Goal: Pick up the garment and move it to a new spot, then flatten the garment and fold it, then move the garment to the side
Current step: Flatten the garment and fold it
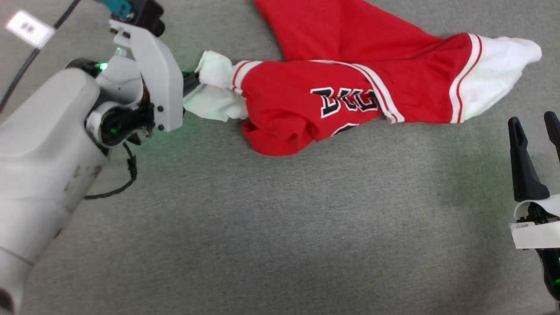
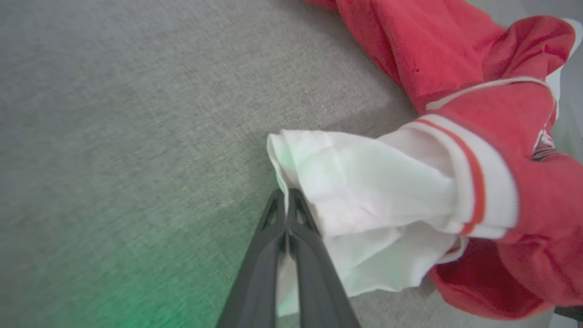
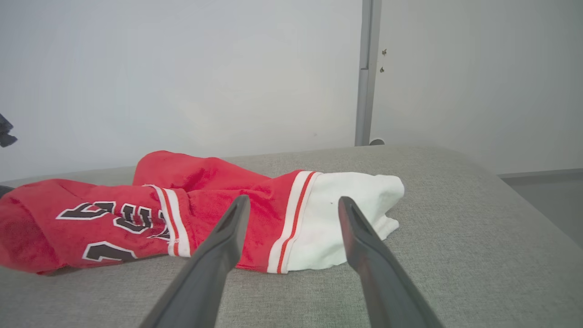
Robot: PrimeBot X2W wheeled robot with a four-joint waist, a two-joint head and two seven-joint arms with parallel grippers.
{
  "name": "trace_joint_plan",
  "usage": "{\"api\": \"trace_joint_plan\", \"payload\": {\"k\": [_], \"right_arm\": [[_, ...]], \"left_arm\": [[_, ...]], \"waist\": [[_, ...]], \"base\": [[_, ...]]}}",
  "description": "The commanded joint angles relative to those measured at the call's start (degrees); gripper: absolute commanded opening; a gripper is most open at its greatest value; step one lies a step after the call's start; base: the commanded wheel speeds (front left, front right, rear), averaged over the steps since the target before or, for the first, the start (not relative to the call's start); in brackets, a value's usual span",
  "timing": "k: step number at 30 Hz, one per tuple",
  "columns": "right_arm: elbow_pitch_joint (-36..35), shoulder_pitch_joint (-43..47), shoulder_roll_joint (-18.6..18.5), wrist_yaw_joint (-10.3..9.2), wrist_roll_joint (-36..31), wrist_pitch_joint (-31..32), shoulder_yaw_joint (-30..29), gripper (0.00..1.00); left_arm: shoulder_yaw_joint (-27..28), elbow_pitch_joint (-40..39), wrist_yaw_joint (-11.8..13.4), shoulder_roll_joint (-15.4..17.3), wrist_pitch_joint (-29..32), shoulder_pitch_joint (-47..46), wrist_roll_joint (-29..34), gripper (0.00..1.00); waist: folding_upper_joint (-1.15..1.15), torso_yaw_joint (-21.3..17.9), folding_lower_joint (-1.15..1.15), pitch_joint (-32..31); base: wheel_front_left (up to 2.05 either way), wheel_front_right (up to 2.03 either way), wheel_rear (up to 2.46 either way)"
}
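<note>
Red garment (image 1: 284, 100) between left jaws

The garment (image 1: 284, 96) is coloured red, with white sleeves (image 1: 494, 83), red-and-white striped trim (image 1: 463, 78) and black, white-outlined lettering (image 1: 345, 101); the bench (image 1: 280, 227) is covered in grey

Grey cloth-covered surface (image 1: 280, 236), wide and flat, rounding off at one corner. Across its far side lies a red shirt (image 1: 284, 105), rumpled and folded over itself, black lettering (image 1: 345, 99) facing up, one white sleeve (image 1: 494, 83) resting on the grey at the right end.
</note>
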Motion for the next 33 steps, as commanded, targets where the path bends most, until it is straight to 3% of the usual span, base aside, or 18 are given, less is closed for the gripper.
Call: {"api": "trace_joint_plan", "payload": {"k": [1,7,17,22,25,33], "right_arm": [[0.2,0.1,-0.4,-0.08,-0.4,-0.3,0.0,1.0],[0.9,1.6,-1.1,-0.08,-0.7,-0.3,0.3,1.0],[1.3,3.6,-1.4,-0.08,-0.3,-0.3,0.3,1.0],[1.4,4.7,-1.8,-0.08,0.4,-0.3,-0.2,1.0],[1.6,4.6,-2.1,-0.08,0.5,-0.3,-0.1,1.0],[2.7,4.6,-2.2,-0.08,1.0,-0.1,0.9,1.0]], "left_arm": [[-0.2,-1.0,-0.1,1.3,-2.6,0.5,0.7,0.0],[-1.1,-7.6,-0.1,6.6,-16.0,2.5,-0.5,0.0],[-4.9,-14.9,0.0,16.3,-31.0,11.4,-1.7,0.0],[-7.8,-11.6,0.0,17.6,-38.8,14.8,2.0,0.0],[-9.5,-7.0,0.0,16.0,-42.4,14.1,6.4,0.0],[-13.1,2.1,0.0,14.7,-44.1,18.3,8.8,0.0]], "waist": [[0.0,3.6,0.0,-3.6],[0.0,7.3,0.0,-7.4],[0.0,9.7,0.0,-10.5],[0.0,9.9,0.0,-10.9],[0.0,9.6,0.0,-10.8],[0.0,7.3,0.0,-11.1]], "base": [[0.0,0.0,0.0],[0.0,0.0,0.0],[0.0,0.0,0.0],[0.0,0.0,0.0],[0.0,0.0,0.0],[0.0,0.0,0.0]]}}
